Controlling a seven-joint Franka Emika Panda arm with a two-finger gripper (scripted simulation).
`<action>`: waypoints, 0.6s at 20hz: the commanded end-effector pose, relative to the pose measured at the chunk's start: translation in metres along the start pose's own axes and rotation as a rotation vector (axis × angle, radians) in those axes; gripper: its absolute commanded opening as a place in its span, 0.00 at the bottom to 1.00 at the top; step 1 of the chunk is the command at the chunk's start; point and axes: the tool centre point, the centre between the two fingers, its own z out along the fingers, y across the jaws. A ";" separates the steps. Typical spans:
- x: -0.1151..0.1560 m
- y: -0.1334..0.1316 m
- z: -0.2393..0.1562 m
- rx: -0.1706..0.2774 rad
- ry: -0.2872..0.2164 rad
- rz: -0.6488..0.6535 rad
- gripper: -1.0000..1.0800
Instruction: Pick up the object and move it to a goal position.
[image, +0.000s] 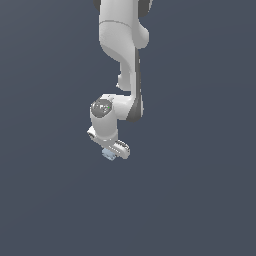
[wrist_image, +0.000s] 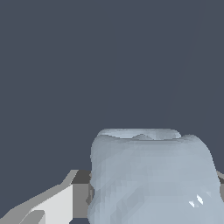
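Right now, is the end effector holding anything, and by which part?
Yes: the pale blue-grey chunk sits between the end effector fingers, gripped by its opposite sides, low on its body.

A plain, flat, dark slate-blue backdrop (image: 200, 200) fills both views. It shows no walls, furniture, windows or seams. The light is soft and even, without distinct shadows or bright patches.
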 end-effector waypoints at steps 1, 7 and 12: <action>0.000 0.001 0.001 -0.001 0.000 0.001 0.00; -0.001 0.000 -0.001 0.000 0.000 0.000 0.00; -0.004 -0.002 -0.012 0.000 0.000 0.000 0.00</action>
